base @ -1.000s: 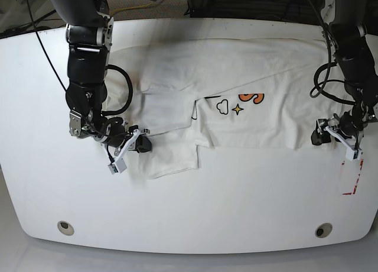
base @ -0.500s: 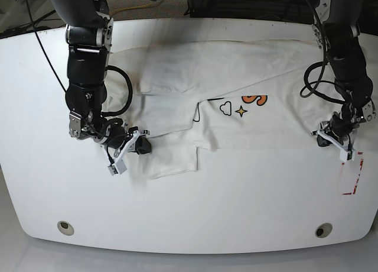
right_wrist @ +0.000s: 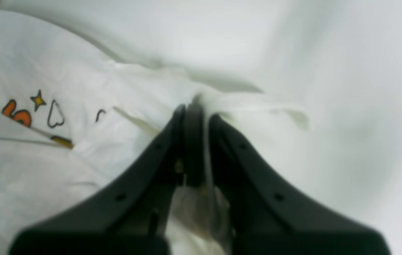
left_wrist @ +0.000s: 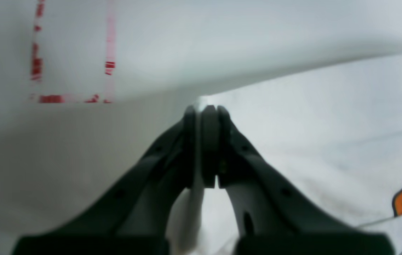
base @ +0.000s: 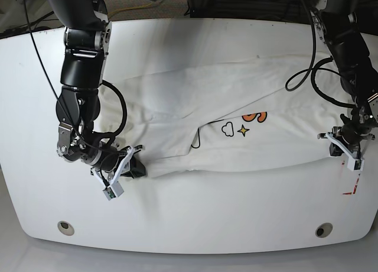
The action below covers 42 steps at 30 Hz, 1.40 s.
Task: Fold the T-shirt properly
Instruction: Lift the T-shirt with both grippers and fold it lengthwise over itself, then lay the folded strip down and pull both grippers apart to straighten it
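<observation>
The white T-shirt (base: 236, 115) lies across the middle of the table, its near edge drawn taut between my two grippers. Its orange letter, cloud and star prints (base: 242, 125) face up. At the right side of the base view my left gripper (base: 332, 149) is shut on the shirt's right edge; the left wrist view shows a thin fold of the T-shirt (left_wrist: 328, 141) pinched in the left gripper (left_wrist: 204, 108). Low on the left, my right gripper (base: 137, 166) is shut on the shirt's left corner, and the right wrist view shows bunched cloth of the T-shirt (right_wrist: 80, 166) clamped in the right gripper (right_wrist: 195, 106).
Red tape marks (base: 352, 186) sit on the white table (base: 195, 219) just in front of my left gripper, seen too as red tape marks (left_wrist: 73, 71). Two round inserts (base: 66, 227) (base: 323, 230) lie near the front edge. Black cables loop beside both arms.
My left gripper has closed on the shirt's right edge. Both grippers have moved toward the front edge, dragging the shirt with them and stretching its near edge flat.
</observation>
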### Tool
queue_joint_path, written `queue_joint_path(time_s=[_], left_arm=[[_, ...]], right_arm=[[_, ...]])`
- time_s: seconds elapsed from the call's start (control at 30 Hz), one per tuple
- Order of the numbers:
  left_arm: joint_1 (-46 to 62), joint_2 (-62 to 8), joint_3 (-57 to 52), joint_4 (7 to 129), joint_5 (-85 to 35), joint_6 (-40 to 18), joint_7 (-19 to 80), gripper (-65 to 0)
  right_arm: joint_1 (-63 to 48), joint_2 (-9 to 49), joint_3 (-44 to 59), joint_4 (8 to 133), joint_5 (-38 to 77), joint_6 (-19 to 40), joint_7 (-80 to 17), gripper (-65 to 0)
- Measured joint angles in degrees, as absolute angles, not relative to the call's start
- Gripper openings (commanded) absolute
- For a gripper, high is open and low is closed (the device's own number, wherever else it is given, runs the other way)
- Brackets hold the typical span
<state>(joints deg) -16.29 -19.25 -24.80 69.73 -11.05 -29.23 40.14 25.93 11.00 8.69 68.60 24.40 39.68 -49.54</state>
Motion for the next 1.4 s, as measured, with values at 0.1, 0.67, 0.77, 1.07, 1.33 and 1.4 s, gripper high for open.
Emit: queue_joint_path(time_s=[0.1,0.67,0.77,1.07,1.33,1.4], left_arm=[[-14.28,-18.37,-27.35,74.26,-11.16,-29.21,42.19,-65.0],[3.75,-15.4,-33.08,94.91,-11.11,-36.93,57.54,-65.0],[6.59,-15.46,-33.17,96.49,-11.2,-37.54,57.65,-64.3],[12.4,-15.73,-32.42,96.42,-10.68,-39.97,57.71,-12.9],[14.46,-17.39,-32.38,100.05,-11.0,-39.99,58.24,-14.4],[14.59,-17.3,-33.41,103.57,-11.07,-40.01,58.41,-14.4]], right_arm=[[25.26,11.64,8.6,71.16,24.25,39.7,-51.79,-65.0],[8.86,13.8,8.62,86.41,24.69,40.1,-55.53,-59.3],[6.37,13.85,8.64,86.48,24.6,40.1,-55.59,-54.4],[1.69,12.82,12.6,90.72,24.71,39.97,-56.12,-24.7],[4.38,9.85,20.29,98.17,24.18,39.68,-63.4,-19.0],[6.81,9.45,20.16,96.6,24.45,39.7,-63.68,-19.0]])
